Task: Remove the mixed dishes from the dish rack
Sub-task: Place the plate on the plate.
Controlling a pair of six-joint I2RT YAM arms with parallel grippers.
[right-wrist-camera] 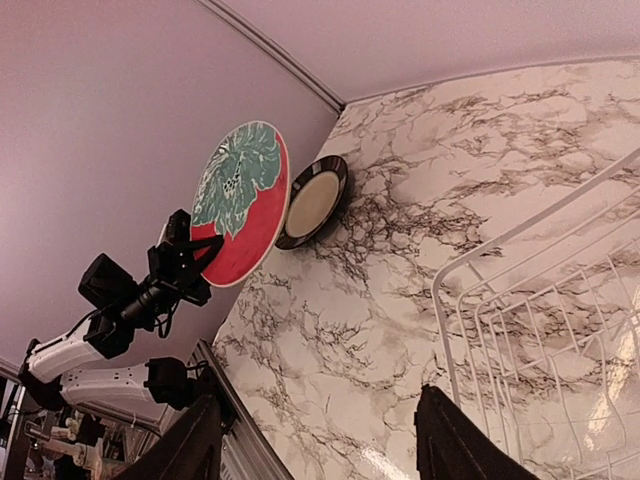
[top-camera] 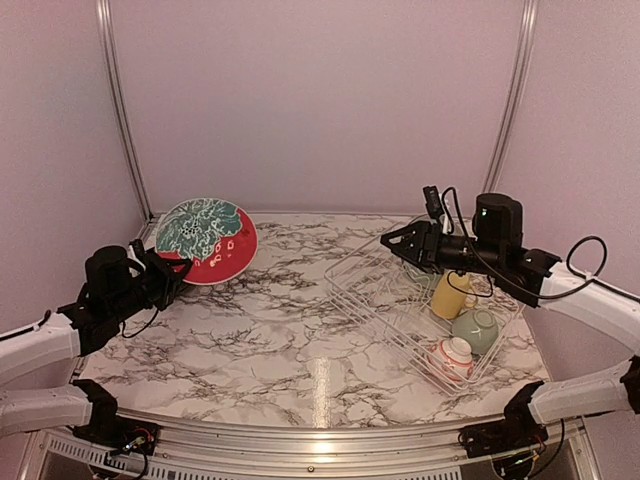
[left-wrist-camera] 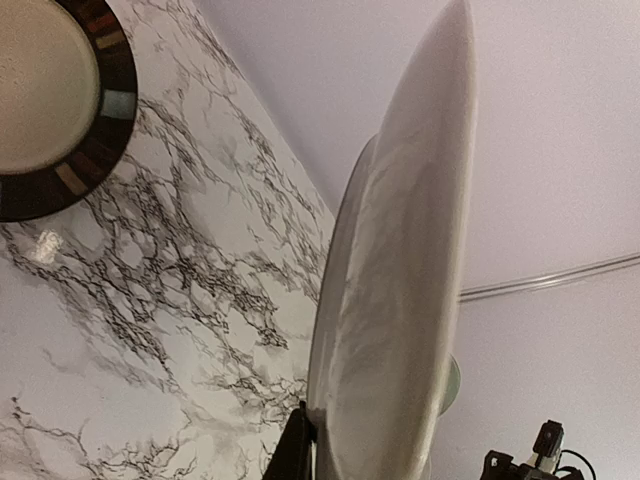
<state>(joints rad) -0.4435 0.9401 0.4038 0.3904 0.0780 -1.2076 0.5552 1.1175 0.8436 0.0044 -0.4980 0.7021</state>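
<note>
Left claw [top-camera: 172,272]: clenched on the lower rim of the red-and-teal floral plate [top-camera: 206,240]. We hold it tilted up on edge at the tabletop's [top-camera: 290,330] 10 o'clock corner, well apart from the dish rack [top-camera: 380,300].
Step in hand: we judge it to be laying this plate down. We should tip its top edge over slowly, bring the rim to the marble first, and loosen only once it rests flat.
Black-rimmed cream plate [right-wrist-camera: 312,200]: it lies on the tabletop just beside the held plate. We either stack squarely on it or land clear of it, never rim against rim.
Right claw [top-camera: 397,243]: released, jaws spread with nothing between them, hovering over the rack's 11 o'clock end.
Rack load: the rack sits at the tabletop's 3 to 4 o'clock. The yellow mug [top-camera: 450,295], pale green bowl [top-camera: 476,330] and small white-and-red patterned bowl [top-camera: 452,358] sit toward its 4 o'clock end.
Hidden: from above, the floral plate covers the cream plate.
Cut off: the left wrist view shows the held plate only from its pale underside, edge-on. A greenish sliver behind it may be another dish, but we cannot tell.
Also cut off: the right wrist view shows the rack only as a bare corner.
</note>
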